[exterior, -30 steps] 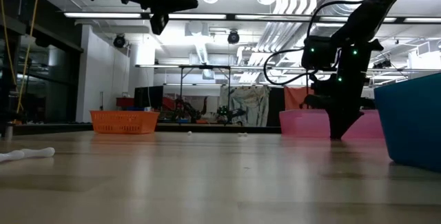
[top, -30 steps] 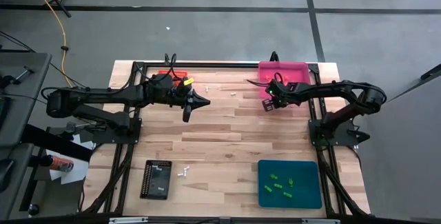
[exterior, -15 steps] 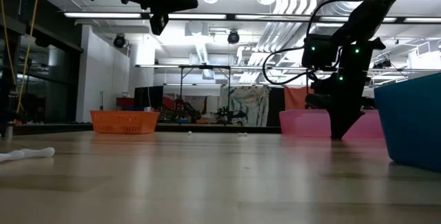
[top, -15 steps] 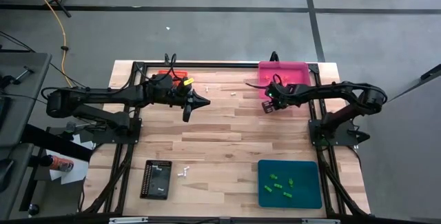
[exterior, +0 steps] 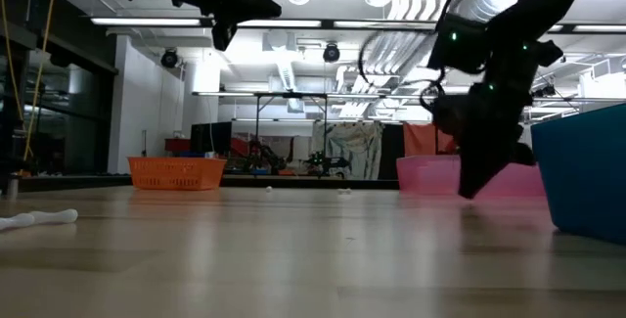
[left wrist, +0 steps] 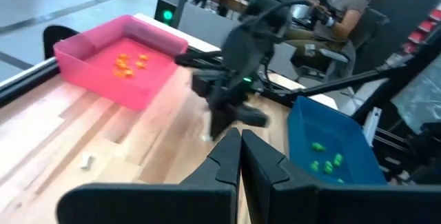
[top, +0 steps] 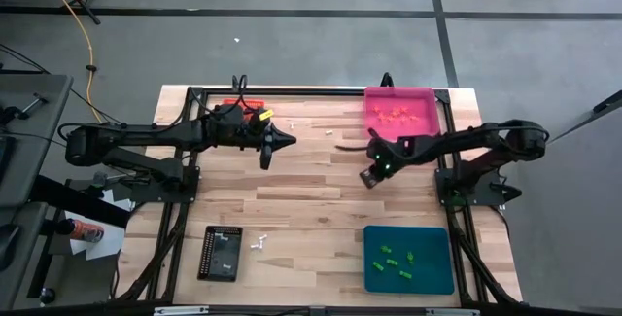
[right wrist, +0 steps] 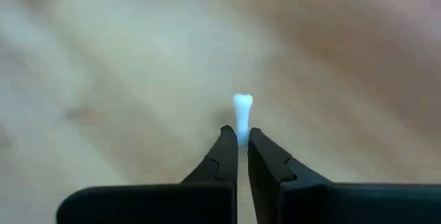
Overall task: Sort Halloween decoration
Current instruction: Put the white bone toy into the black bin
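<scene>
My right gripper (top: 369,176) hangs just above the wood table, a little nearer than the pink tray (top: 424,126), shut on a tiny white bone-shaped decoration (right wrist: 242,111). My left gripper (top: 290,141) is shut on nothing and held high over the table's far left part; its tips (left wrist: 240,138) point toward the right arm. Orange trinkets (top: 392,114) lie in the pink tray and green ones (top: 394,261) in the teal tray (top: 437,279). Loose white trinkets (top: 330,132) (top: 259,244) lie on the wood. My right gripper pinches the white decoration by its lower end (right wrist: 242,136) between its two fingertips. The knobbed end (right wrist: 242,101) sticks out past the tips, in line with the fingers. The fingers slant steeply down and the piece is clear of the table.
A black tray (top: 222,252) lies near left, and an orange tray (top: 231,104) sits far left, partly under the left arm. A dark metal frame (top: 292,90) runs along the table's far edge and sides. Bare wood lies in the middle.
My right gripper has swung from beside the pink tray's near edge toward the table's near edge and slightly left, tipping and rolling as it went. My left gripper has stayed put.
</scene>
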Available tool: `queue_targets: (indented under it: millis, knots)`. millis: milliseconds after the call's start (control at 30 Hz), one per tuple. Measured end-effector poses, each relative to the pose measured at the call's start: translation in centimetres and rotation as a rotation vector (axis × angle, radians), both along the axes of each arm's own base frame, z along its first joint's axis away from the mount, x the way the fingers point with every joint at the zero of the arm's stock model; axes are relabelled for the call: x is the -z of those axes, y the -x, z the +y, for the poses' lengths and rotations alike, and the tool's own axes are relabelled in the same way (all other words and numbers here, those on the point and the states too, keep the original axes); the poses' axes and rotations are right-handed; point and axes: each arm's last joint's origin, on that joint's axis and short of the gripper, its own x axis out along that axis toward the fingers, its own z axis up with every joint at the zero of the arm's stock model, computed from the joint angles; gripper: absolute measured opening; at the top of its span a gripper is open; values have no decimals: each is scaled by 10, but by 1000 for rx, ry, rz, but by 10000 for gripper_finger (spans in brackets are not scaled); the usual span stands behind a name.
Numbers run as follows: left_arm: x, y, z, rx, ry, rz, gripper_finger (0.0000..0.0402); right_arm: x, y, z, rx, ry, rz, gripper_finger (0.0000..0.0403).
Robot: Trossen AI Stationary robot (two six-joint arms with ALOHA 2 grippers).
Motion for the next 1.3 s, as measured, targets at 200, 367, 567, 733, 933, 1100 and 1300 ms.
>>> queue_targets:
  millis: [200, 367, 567, 733, 933, 1100, 1300]
  knots:
    - [0, 1, 4, -25, -2, 0, 0, -19, -31, 19, -108, 30, -349, 3]
    - [0, 2, 9, -44, 0, -2, 0, -52, -55, 17, -126, 112, -631, 2]
    - [-9, 0, 10, 17, 1, -100, 0, -121, -85, 9, -266, 384, -838, 2]
    - [-19, -1, 8, 90, -14, -199, 0, -177, -97, 4, -384, 637, -953, 2]
    - [-21, -1, 8, 91, -26, -213, 0, -205, -99, -2, -419, 726, -948, 2]
    - [-21, -1, 8, 90, -26, -214, 0, -201, -99, -3, -426, 709, -909, 2]
    - [-21, -1, 8, 89, -28, -217, 0, -200, -98, -3, -430, 701, -895, 2]
